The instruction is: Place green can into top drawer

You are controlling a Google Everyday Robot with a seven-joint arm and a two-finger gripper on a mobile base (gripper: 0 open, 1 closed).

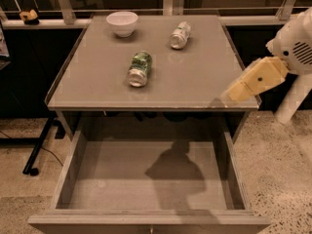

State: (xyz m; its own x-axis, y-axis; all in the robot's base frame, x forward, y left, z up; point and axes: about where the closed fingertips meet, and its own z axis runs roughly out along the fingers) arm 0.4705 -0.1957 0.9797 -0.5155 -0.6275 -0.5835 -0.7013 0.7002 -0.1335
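The green can (139,68) lay on its side on the table (195,84), a little left of the middle, its silver end turned toward the front edge. It was well clear of my gripper (230,95) and nothing touched it. Below the tabletop the top drawer (72,165) stood pulled out, with only a shadow across its grey bottom. Behind the green can, toward the back of the table, lay a paler can (180,35), also on its side, and to its left stood a white bowl (122,22). My gripper hung over the table's front right corner. Whether it was open or shut I could not tell; I saw nothing held in it.
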